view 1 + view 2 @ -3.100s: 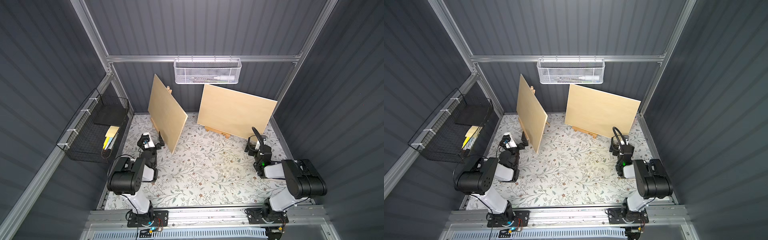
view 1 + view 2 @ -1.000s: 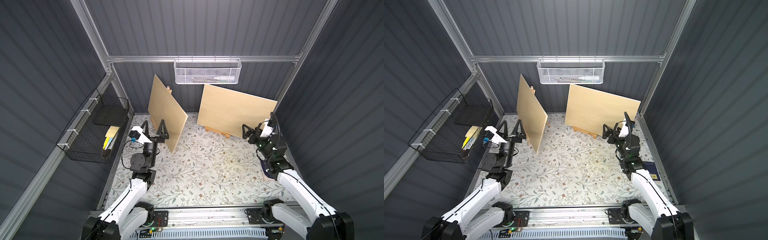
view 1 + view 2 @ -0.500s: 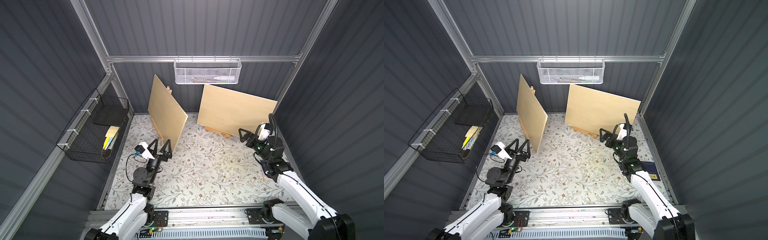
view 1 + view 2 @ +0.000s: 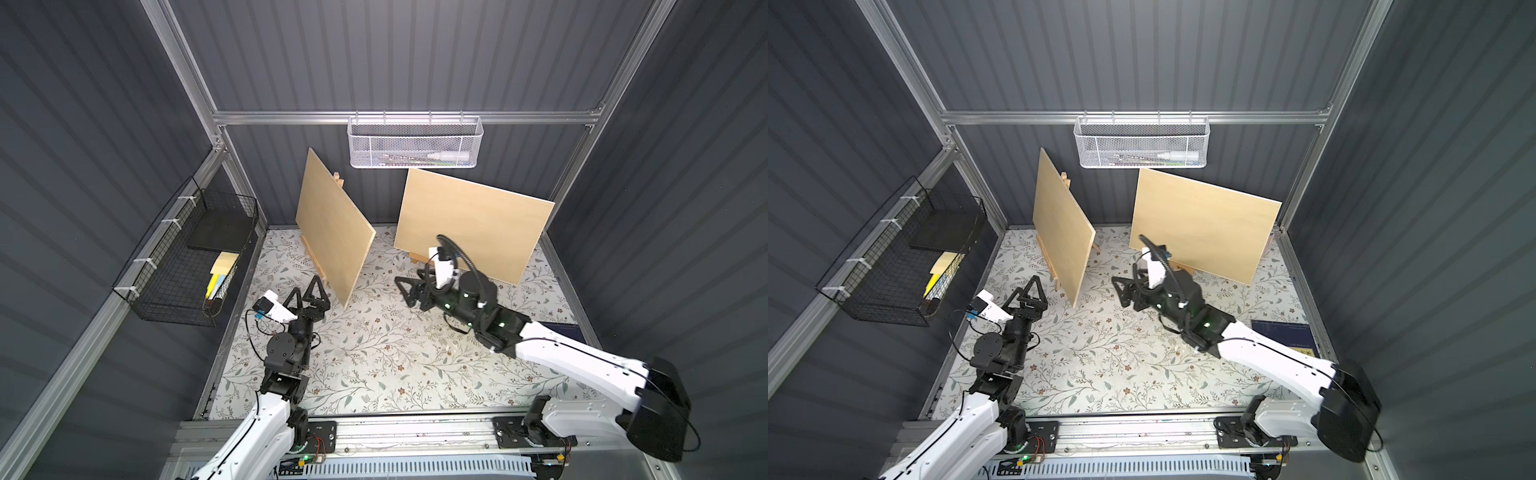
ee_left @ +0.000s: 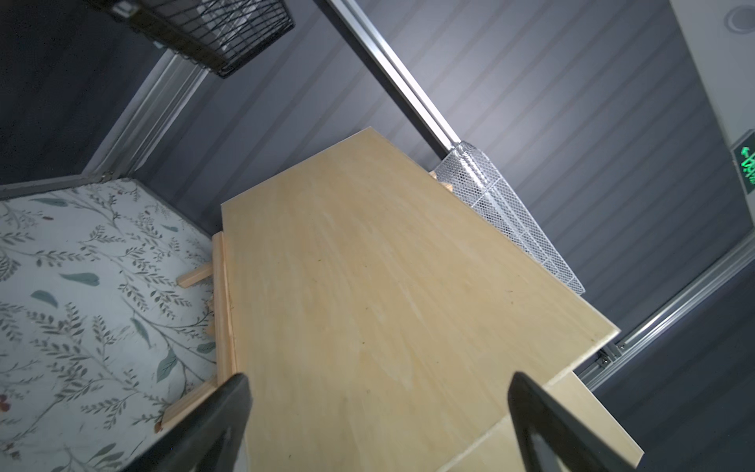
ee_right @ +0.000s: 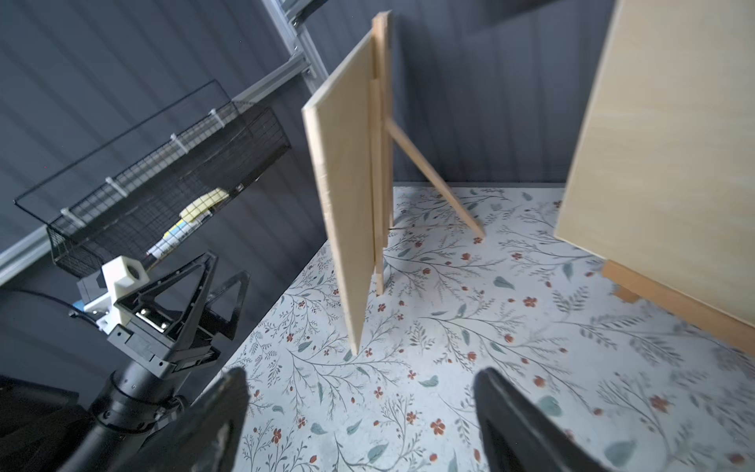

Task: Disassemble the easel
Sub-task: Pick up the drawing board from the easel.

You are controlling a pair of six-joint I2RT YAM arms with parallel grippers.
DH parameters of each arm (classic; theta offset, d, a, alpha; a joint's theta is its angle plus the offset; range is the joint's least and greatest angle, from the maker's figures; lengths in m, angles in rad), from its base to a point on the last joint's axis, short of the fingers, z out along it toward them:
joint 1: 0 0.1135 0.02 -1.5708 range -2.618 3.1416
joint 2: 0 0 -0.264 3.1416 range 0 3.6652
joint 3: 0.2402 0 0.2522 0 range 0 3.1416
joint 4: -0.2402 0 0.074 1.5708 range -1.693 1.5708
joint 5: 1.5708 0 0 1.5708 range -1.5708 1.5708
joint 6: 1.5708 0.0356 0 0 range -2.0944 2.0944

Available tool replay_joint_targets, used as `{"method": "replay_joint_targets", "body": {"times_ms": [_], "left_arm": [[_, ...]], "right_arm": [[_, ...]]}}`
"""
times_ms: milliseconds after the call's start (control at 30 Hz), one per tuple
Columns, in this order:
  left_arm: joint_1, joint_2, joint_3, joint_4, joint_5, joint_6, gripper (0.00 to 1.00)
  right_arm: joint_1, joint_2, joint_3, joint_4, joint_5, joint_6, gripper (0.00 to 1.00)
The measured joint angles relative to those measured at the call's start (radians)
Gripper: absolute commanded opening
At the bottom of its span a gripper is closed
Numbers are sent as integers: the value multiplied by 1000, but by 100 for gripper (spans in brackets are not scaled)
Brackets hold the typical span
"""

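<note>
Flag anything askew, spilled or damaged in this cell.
Nothing looks spilled or broken. The left board sits on its easel, turned at a sharp angle to the right board, which also rests on one.

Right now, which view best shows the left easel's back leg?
Right wrist view: the back leg slants clear behind the board. Both top views and the left wrist view face the board's front, hiding most of it.

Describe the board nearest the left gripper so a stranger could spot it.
Find the black wire basket on the side wall. The board standing closest to it is yours. It angles toward that wall; the other board faces front.
</note>
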Motion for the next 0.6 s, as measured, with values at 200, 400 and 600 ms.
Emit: {"method": "replay_joint_targets", "body": {"times_ms": [200, 400, 600], "left_arm": [[0, 71, 19, -31, -6, -19, 99], [0, 90, 33, -47, -6, -24, 99], [0, 87, 33, -46, -6, -32, 100]], "right_arm": [[53, 298, 166, 99, 60, -7, 75], [83, 481, 251, 269, 138, -49, 62], [95, 590, 304, 439, 205, -103, 58]]}}
